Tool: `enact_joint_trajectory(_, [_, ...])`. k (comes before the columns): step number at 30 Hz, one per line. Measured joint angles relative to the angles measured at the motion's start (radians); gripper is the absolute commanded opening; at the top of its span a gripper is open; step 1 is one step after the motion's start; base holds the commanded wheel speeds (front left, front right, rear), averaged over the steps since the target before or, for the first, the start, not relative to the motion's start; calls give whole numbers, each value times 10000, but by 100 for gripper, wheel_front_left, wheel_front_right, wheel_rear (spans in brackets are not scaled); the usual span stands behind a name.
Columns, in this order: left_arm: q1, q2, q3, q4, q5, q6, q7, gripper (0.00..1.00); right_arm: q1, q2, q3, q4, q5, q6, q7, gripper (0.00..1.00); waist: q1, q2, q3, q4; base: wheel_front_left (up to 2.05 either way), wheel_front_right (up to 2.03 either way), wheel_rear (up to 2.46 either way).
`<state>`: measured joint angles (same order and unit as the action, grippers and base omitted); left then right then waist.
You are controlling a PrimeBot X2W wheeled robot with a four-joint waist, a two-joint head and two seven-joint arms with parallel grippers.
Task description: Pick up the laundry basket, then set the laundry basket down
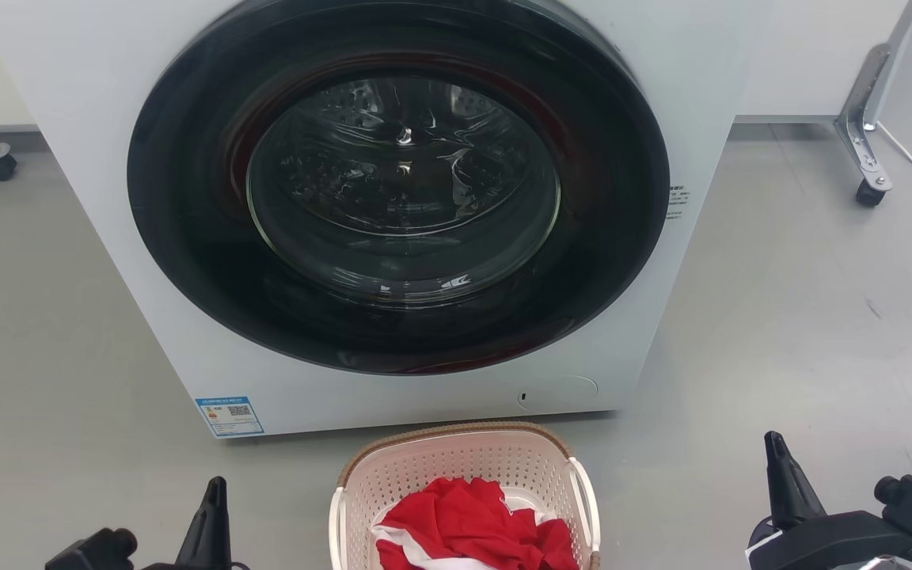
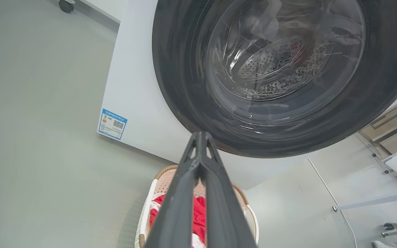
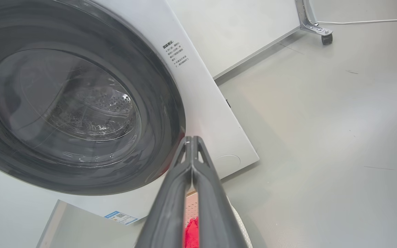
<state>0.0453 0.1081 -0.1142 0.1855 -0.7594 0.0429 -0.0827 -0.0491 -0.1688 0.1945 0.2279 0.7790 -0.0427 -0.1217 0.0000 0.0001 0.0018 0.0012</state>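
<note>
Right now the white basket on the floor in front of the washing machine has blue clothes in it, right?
Not quite. The clothes in the laundry basket are red, not blue; the head view shows it. The basket does sit on the floor in front of the washing machine.

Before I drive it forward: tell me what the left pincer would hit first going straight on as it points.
Probably the washer, at its dark door near the lower rim; the left pincer aims there, but depth is unclear.
</note>
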Motion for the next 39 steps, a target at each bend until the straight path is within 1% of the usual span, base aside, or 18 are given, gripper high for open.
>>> enact_joint_trajectory(3, [-13, -8, 59, 33, -226, -6, 67, 0, -4, 42, -92, 17, 242, 15, 79, 0, 0, 0, 0, 0, 0, 0, 0])
enact_joint_trajectory(11, [-155, -90, 295, 176, -1225, -255, 288, 0, -35, 196, -487, 86, 1206, 245, 403, 0, 0, 0, 0, -1, 0, 0, 0])
enact_joint_trajectory(14, [-225, -113, 393, 211, -1613, -305, 391, 0, -43, 238, -625, 121, 1569, 272, 506, 0, 0, 0, 0, -2, 0, 0, 0])
enact_joint_trajectory(19, [-249, -157, 523, 288, -2197, -435, 545, 0, -52, 326, -874, 174, 2148, 431, 656, 0, 0, 0, -1, -3, 0, 0, 0])
enact_joint_trajectory(28, [-434, -236, 790, 407, -3223, -621, 765, 0, -108, 493, -1290, 282, 3198, 614, 959, 0, 0, 0, -1, -5, 0, 0, 0])
enact_joint_trajectory(30, [-472, -257, 884, 470, -3651, -706, 857, 0, -150, 556, -1429, 313, 3588, 698, 1045, 0, 0, -1, -1, -5, 0, 0, 0])
enact_joint_trajectory(39, [-637, -359, 1151, 610, -4748, -928, 1116, 0, -222, 709, -1862, 389, 4627, 913, 1360, 0, 0, 0, -1, -7, 0, 0, 0])
